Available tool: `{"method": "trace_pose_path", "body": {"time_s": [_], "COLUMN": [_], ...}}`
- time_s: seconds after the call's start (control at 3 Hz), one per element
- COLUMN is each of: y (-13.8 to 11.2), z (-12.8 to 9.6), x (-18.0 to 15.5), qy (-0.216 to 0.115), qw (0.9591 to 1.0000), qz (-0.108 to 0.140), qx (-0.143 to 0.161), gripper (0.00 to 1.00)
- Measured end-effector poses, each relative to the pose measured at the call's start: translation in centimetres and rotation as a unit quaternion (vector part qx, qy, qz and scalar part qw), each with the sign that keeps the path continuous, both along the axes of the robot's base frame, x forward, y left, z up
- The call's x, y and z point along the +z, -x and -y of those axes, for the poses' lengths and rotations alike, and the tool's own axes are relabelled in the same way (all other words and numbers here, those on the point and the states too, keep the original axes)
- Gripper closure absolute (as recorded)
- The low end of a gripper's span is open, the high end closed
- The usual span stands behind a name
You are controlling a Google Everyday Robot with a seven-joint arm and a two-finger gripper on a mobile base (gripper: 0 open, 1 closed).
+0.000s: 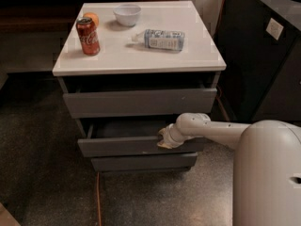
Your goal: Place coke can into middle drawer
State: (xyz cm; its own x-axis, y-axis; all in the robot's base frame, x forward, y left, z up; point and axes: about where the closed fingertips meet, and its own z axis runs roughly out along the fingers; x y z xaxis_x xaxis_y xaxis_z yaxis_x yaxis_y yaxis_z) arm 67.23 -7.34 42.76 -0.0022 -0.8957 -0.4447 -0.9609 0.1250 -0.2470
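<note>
Small red aluminium coke can (88, 36) stands upright on the white counter (141, 55), left side, just in front of a round orange fruit (92, 18). Flat dark grey middle drawer (122, 146) partly open. Pincer (164, 138) at the drawer front's top edge; how far open, cannot tell.

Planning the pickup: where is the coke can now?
In the camera view, the coke can stands upright near the cabinet top's left edge, by the orange; the hand is at the middle drawer's front.
</note>
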Motion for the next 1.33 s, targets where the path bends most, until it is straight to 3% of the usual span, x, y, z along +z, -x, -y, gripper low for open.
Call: {"method": "trace_pose_path", "body": {"time_s": [0.33,0.67,1.0,1.33], "y": [1.9,1.9,3.6,3.7], "z": [-0.8,-0.9,-1.6,-1.6], "x": [-0.2,-0.2,-0.4,-0.4], "qy": [-0.009,-0.009,-0.015,-0.015], "qw": [0.9999,0.9999,0.9995,0.9995], "qz": [-0.008,-0.008,-0.018,-0.018], "qx": [0.011,0.011,0.021,0.021], "gripper": [0.85,1.00,1.00,1.00]}}
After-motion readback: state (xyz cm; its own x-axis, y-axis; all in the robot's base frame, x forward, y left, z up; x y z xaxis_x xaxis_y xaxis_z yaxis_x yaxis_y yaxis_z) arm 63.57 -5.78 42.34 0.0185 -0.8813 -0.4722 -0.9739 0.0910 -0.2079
